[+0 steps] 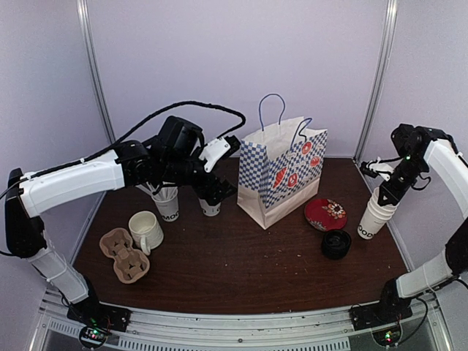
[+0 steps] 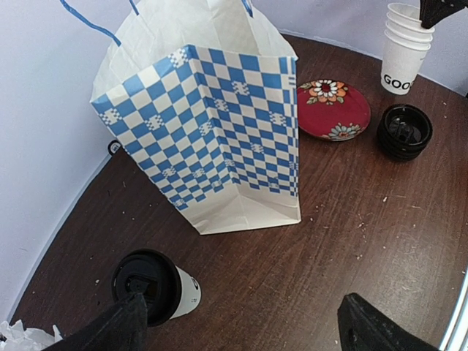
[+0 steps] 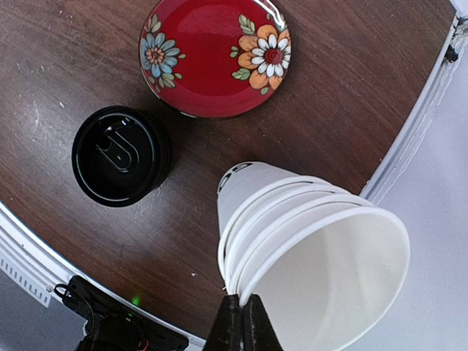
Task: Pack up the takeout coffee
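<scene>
The left gripper hangs open above a black-lidded white paper cup, while the right gripper pinches the rim of a stack of white paper cups.

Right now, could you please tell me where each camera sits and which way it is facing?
Top external: above and behind the bases, looking down and forward over the table; both arms show, with left gripper and right gripper.
Left wrist: on the left arm, looking down past its open fingers at the lidded cup and paper bag.
Right wrist: on the right arm, looking down along its fingers, shut on the cup stack rim.
Shared: both wrist views show the red dish and black lids.
</scene>
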`<control>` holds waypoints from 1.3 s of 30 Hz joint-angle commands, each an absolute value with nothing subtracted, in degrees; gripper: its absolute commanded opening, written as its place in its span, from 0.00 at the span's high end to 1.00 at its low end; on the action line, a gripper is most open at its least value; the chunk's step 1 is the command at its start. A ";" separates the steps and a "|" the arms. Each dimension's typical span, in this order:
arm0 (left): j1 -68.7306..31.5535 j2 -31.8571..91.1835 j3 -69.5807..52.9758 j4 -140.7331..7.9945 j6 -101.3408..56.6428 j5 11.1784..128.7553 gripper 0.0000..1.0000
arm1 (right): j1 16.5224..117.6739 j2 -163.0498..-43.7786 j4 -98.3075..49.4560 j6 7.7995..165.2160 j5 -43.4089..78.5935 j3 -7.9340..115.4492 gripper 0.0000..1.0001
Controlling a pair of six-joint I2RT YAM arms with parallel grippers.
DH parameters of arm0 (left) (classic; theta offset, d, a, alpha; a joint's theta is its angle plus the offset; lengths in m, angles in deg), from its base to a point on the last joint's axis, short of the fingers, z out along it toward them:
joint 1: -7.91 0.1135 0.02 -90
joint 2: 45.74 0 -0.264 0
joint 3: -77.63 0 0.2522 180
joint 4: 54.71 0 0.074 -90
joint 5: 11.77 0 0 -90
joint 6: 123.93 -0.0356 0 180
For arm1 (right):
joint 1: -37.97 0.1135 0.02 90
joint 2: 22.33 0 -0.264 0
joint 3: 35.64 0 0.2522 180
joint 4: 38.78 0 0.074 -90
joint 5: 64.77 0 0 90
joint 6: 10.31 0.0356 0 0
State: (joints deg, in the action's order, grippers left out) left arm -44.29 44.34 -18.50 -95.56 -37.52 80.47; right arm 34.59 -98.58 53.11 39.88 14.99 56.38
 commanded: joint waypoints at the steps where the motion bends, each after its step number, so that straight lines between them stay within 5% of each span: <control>1: -44.72 45.28 -19.97 -94.82 -38.33 80.77 0.05 | 33.49 -99.16 51.50 41.55 13.42 59.60 1.00; 6: -45.08 45.83 -20.09 -95.21 -38.77 80.78 0.05 | 32.65 -101.41 50.89 41.02 15.69 60.48 1.00; 9: -45.09 45.93 -20.33 -95.41 -38.87 80.78 0.05 | 31.98 -103.48 57.25 39.65 7.03 64.02 1.00; 12: -45.10 46.01 -20.45 -95.54 -38.92 80.71 0.06 | 32.12 -102.44 48.61 42.41 19.89 61.14 1.00; 15: -45.21 46.01 -20.60 -95.72 -39.06 80.98 0.06 | 29.86 -103.00 57.87 38.14 3.26 66.30 1.00; 18: -45.25 46.31 -20.68 -95.94 -39.32 81.39 0.06 | 31.60 -102.84 53.70 43.01 13.57 66.03 1.00; 21: -45.54 46.34 -20.69 -95.99 -39.55 81.68 0.06 | 28.95 -104.00 59.63 37.26 -1.09 68.74 1.00; 24: -45.61 46.52 -20.85 -96.14 -39.68 81.79 0.06 | 32.08 -104.98 51.15 43.00 20.81 65.25 1.00; 26: -45.66 46.54 -20.78 -96.17 -39.75 81.70 0.06 | 28.76 -105.52 56.85 39.54 5.73 67.49 1.00; 29: -45.76 46.69 -20.85 -96.16 -39.78 81.83 0.06 | 30.63 -106.48 53.45 43.42 17.93 67.96 1.00; 31: -45.86 46.71 -20.79 -96.23 -39.86 81.58 0.06 | 27.83 -107.39 63.63 36.33 -2.77 72.49 1.00; 34: -45.88 46.90 -20.86 -96.26 -39.84 81.53 0.06 | 33.41 -106.55 53.88 44.41 23.69 69.70 1.00; 36: -46.01 46.92 -20.86 -96.30 -39.76 81.25 0.06 | 31.51 -105.07 55.29 41.20 13.27 70.07 1.00; 39: -46.14 47.10 -20.86 -96.30 -39.90 81.39 0.06 | 32.18 -106.91 58.12 41.46 14.24 71.77 1.00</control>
